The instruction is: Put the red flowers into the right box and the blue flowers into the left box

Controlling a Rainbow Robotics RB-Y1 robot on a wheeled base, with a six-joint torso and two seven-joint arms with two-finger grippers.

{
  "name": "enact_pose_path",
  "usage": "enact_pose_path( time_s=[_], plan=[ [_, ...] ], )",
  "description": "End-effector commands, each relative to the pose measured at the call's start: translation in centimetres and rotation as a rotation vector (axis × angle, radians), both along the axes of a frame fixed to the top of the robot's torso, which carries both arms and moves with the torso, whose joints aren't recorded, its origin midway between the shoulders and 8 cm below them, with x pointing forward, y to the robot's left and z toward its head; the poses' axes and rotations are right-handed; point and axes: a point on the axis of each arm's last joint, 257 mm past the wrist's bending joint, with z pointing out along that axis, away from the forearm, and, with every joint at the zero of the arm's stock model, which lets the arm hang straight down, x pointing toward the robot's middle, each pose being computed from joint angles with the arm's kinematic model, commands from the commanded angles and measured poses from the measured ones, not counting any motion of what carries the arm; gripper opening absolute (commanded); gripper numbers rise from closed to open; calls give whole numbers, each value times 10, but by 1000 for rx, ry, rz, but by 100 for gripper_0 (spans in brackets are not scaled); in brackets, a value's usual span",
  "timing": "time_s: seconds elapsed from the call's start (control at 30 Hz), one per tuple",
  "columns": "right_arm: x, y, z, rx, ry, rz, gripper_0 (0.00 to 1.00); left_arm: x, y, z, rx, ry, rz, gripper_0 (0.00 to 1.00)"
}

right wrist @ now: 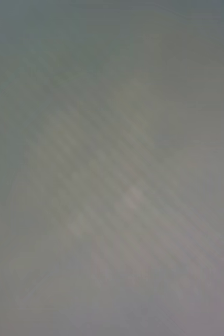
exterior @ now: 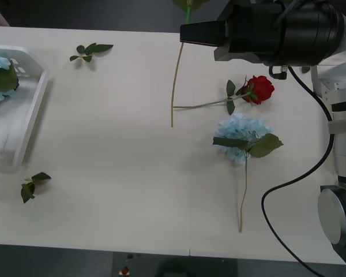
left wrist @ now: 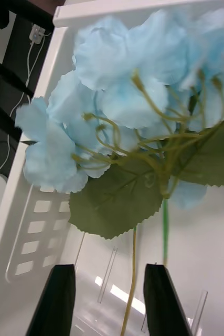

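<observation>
Two flowers remain: red rose (exterior: 260, 89) and blue hydrangea (exterior: 242, 135), light and floppy; pinch the thin stems. Left gripper (left wrist: 109, 299) released; right gripper's (exterior: 187, 32) fingers: shut on a thin stem

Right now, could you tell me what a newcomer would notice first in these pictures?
Probably the deep-red artificial rose and the fluffy pale blue artificial hydrangea lying close together right of the table's centre. At the left edge, the white plastic tray already holds blue hydrangea blooms, with the left gripper open just above them.
</observation>
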Motion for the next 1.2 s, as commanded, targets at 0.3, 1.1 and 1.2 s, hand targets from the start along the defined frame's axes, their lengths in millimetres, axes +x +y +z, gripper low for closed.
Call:
enact_pose_path(
  time_s=[0.3,1.1,1.2],
  plan=[
    [-10,6,20,8,-66,19,0,26,-63,40,-215,-173,-150,87],
    [-10,6,20,8,-66,19,0,-114,-432,168,-1091,-237,-799,100],
    [-10,6,20,8,-66,19,0,-138,-461,183,-1173,-221,-876,100]
  ],
)
